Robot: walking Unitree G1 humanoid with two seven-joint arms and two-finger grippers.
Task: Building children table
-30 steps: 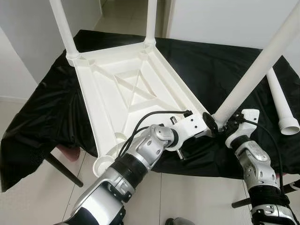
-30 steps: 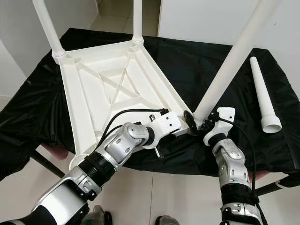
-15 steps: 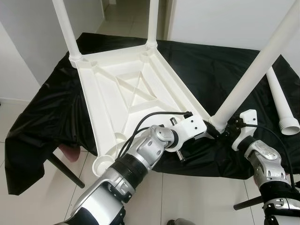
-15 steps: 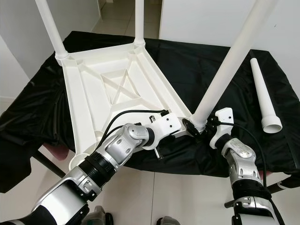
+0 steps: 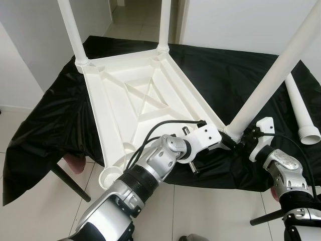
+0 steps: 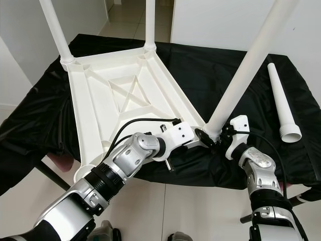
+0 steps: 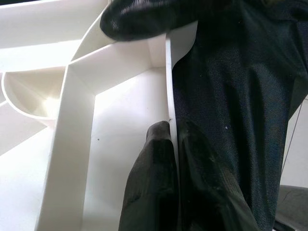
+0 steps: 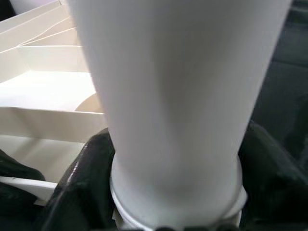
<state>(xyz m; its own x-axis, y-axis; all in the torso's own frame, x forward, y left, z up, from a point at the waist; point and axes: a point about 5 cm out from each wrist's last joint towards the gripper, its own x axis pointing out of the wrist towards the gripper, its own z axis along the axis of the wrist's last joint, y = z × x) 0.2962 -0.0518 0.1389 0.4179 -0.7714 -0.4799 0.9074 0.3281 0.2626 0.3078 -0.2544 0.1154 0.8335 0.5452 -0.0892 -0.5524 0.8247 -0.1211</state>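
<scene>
**Both grippers on the near-right corner of the upturned table**

Basically, the head views give the layout: a white plastic table top (image 5: 145, 100) lies upside down on a black cloth (image 5: 225, 75) over a stand. Two legs stand in the far corners, left leg (image 5: 70, 30) and middle leg (image 5: 164, 22). A third leg (image 5: 271, 83) rises tilted from the near-right corner. A spare leg (image 5: 301, 113) lies flat on the cloth to the right, apart from the top. The near-left socket (image 5: 109, 176) is open.

The wrist views add the contact detail the head views lack.

- Left wrist: the left gripper (image 7: 174, 144) is clamped on the table's thin edge wall (image 7: 168, 82), one finger inside the rim, one outside against the cloth. Fingers nearly closed, only the wall between them. A dark blurred shape sits at the corner ahead, probably a finger of the other gripper; too soft to be sure.
- Right wrist: the right gripper (image 8: 175, 202) straddles the third leg at its base collar (image 8: 178, 207), a black finger (image 8: 84, 178) on each side. Both look pressed to the leg, so it is grasping it.

In the head views the left gripper (image 6: 200, 136) and right gripper (image 6: 220, 134) sit just beside each other at that corner.

Table: all white, ribbed underside with an X brace in a central rectangle, round sockets at the corners.
</scene>
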